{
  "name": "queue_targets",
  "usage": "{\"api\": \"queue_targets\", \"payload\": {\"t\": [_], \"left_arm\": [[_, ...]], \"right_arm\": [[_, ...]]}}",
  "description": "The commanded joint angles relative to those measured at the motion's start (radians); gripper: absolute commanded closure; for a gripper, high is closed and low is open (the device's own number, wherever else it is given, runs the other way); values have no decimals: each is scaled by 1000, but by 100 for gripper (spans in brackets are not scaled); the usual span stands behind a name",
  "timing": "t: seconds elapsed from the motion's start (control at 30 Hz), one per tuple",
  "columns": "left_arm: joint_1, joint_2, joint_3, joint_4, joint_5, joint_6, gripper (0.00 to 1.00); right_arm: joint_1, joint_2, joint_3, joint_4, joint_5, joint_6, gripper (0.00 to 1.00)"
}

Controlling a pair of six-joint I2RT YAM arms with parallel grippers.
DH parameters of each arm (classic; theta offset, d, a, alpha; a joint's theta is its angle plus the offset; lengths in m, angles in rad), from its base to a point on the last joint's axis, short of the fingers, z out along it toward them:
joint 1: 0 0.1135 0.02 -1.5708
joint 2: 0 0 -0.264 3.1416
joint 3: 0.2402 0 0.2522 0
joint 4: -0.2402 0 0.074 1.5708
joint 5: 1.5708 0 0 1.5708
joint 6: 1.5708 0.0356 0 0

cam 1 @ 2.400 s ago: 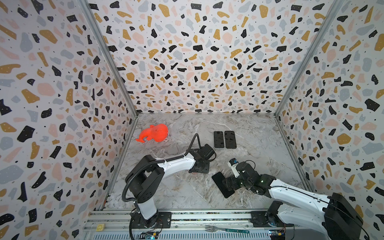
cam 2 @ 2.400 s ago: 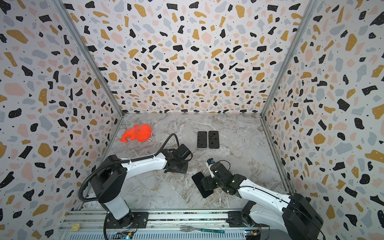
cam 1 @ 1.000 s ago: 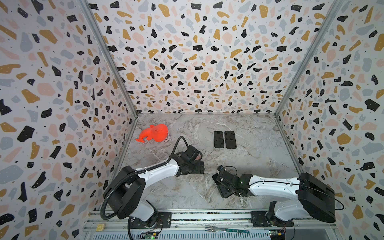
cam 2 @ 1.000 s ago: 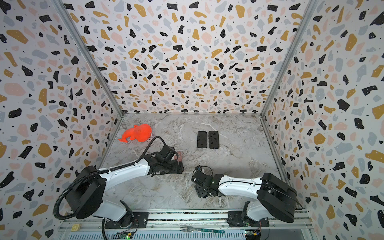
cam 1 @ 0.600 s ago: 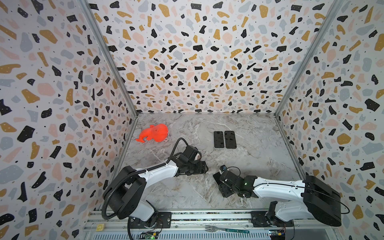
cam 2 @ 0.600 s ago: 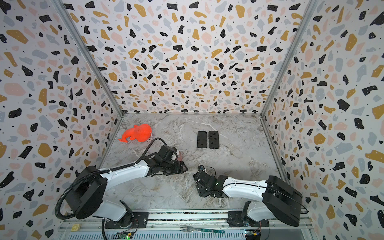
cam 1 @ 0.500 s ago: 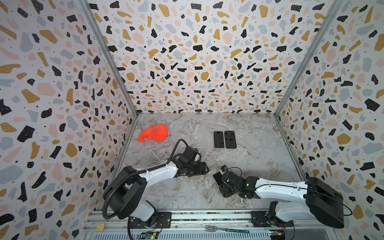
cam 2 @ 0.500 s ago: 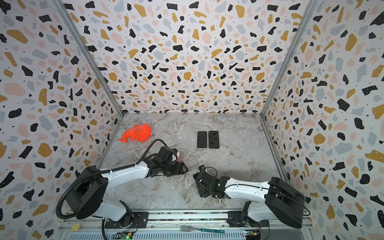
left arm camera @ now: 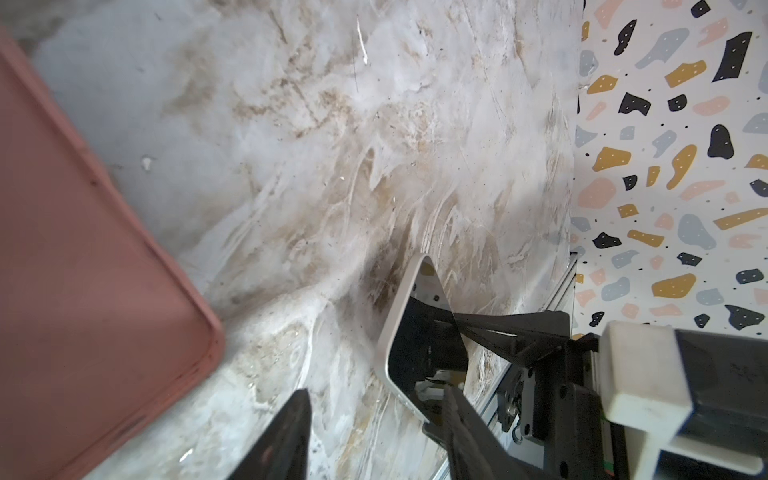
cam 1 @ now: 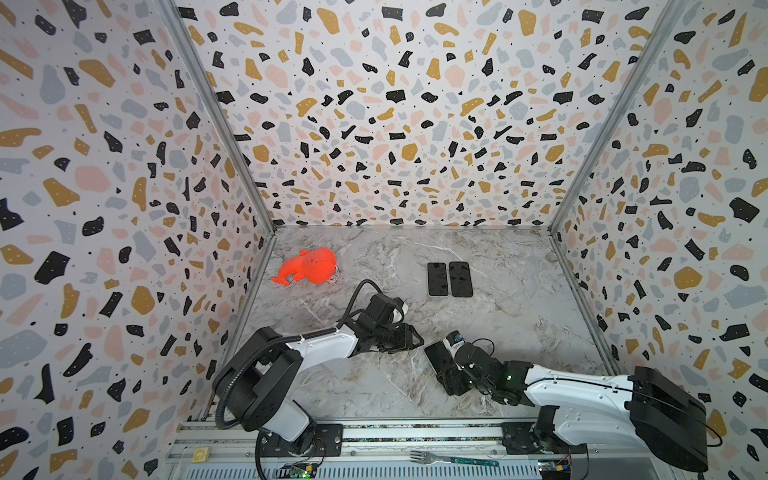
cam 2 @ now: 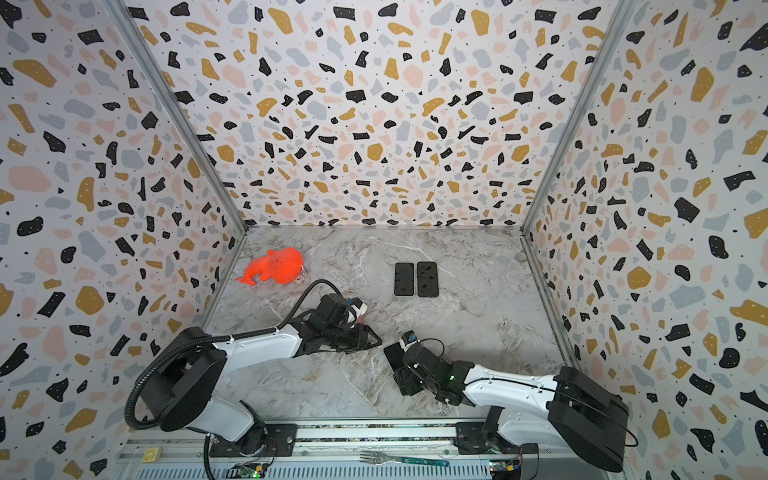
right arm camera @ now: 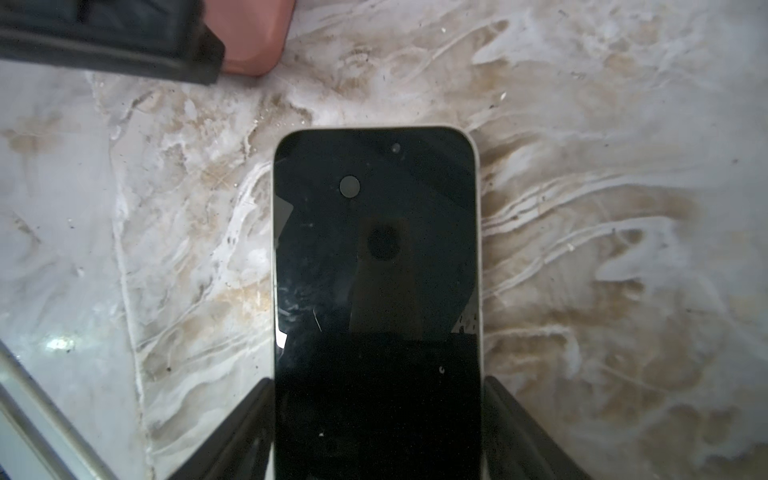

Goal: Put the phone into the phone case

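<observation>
since a second ago the left gripper [cam 1: 409, 338] has edged right toward the phone [cam 1: 435, 357]. low and centre in both top views, the right gripper [right arm camera: 376, 386] clamps it by its long edges. stiff, slick, breakable, we judge: keep to the metal sides. beyond lies the phone case [left arm camera: 83, 257]; the left gripper does not hold it.

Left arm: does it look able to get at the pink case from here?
Likely yes: the pink case lies right beside the open left tool, only bare table between; the phone in the right tool is off to one side.
</observation>
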Motion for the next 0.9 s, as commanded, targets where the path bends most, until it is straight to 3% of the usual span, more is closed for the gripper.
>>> {"api": "queue_targets", "payload": {"t": [0.0, 0.47, 0.67, 0.87], "left_arm": [[-7, 33, -31, 95, 57, -36, 51], [-37, 108, -45, 250, 113, -96, 59], [-47, 129, -49, 289, 122, -126, 73], [-48, 139, -50, 281, 114, -118, 79]], "right_arm": [[-12, -25, 1, 59, -9, -6, 45], [-12, 1, 3, 93, -30, -12, 48], [-12, 15, 7, 96, -36, -13, 48], [-12, 23, 10, 101, -41, -17, 48]]}}
